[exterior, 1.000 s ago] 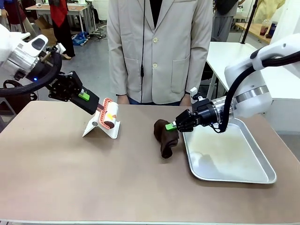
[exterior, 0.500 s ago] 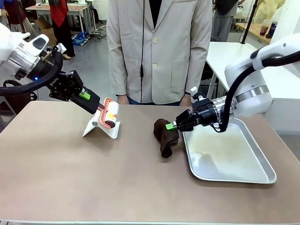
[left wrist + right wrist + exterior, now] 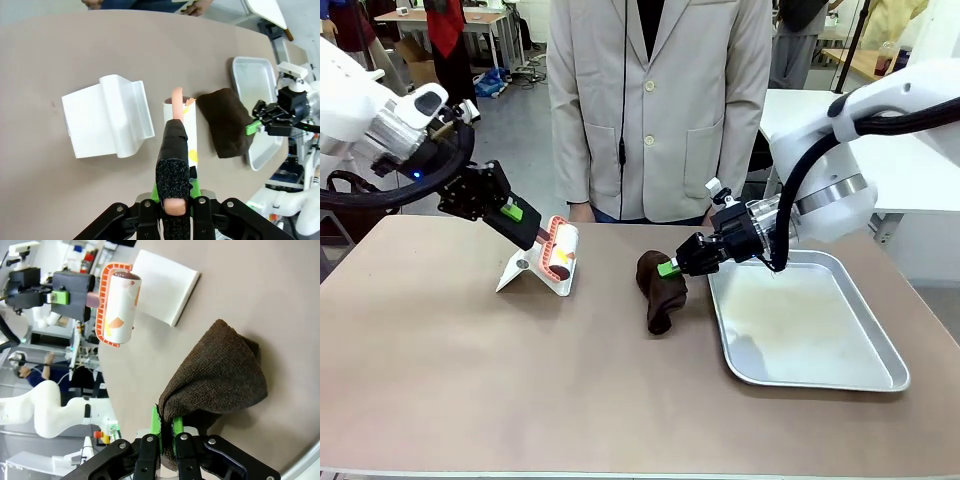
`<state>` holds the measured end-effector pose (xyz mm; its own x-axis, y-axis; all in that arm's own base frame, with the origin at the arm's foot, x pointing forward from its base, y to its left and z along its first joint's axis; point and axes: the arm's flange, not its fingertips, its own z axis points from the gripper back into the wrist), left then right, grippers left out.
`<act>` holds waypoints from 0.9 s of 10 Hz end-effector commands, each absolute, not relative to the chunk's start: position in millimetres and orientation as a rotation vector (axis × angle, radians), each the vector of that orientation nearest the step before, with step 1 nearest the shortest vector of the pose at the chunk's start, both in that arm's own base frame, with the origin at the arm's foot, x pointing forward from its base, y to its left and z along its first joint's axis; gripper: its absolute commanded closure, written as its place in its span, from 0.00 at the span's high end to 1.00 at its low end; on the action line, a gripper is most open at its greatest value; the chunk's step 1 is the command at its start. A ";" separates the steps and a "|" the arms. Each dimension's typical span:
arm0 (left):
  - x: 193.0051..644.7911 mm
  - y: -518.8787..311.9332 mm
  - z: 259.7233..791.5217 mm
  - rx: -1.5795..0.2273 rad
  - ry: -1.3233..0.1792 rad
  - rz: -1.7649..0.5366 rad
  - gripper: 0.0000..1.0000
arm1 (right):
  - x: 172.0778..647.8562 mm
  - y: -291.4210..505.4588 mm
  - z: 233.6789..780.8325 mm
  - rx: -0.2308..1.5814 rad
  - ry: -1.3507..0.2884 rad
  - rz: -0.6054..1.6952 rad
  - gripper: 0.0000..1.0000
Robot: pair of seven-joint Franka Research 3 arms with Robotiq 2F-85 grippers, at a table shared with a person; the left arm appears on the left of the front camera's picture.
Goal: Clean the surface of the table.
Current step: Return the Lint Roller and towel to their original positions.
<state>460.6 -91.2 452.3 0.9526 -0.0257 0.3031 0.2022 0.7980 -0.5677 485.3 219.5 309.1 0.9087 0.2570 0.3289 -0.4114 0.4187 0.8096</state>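
I have both tools in hand: my right pincer [image 3: 667, 268] clamps the dark brown cloth [image 3: 660, 288], my left pincer [image 3: 532, 226] grips the orange-framed lint roller [image 3: 560, 250] by its handle. Next I need to press them onto the brownish-taupe bench [image 3: 520, 380] and wipe.

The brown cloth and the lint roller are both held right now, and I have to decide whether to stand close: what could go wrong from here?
The right tool pinches only a corner of the brown cloth, so it might slip free. The cloth hangs beside the metal tray and could snag its rim. The lint roller could knock its white stand.
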 end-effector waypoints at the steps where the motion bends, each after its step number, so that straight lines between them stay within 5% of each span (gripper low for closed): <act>1: 475.3 -100.9 446.9 -0.575 -0.281 -0.107 0.22 | 489.4 227.6 308.3 0.987 -0.182 0.380 0.10; 9: 504.8 -119.8 416.5 -0.483 -0.241 -0.098 0.22 | 493.2 227.3 294.6 0.956 -0.171 0.382 0.10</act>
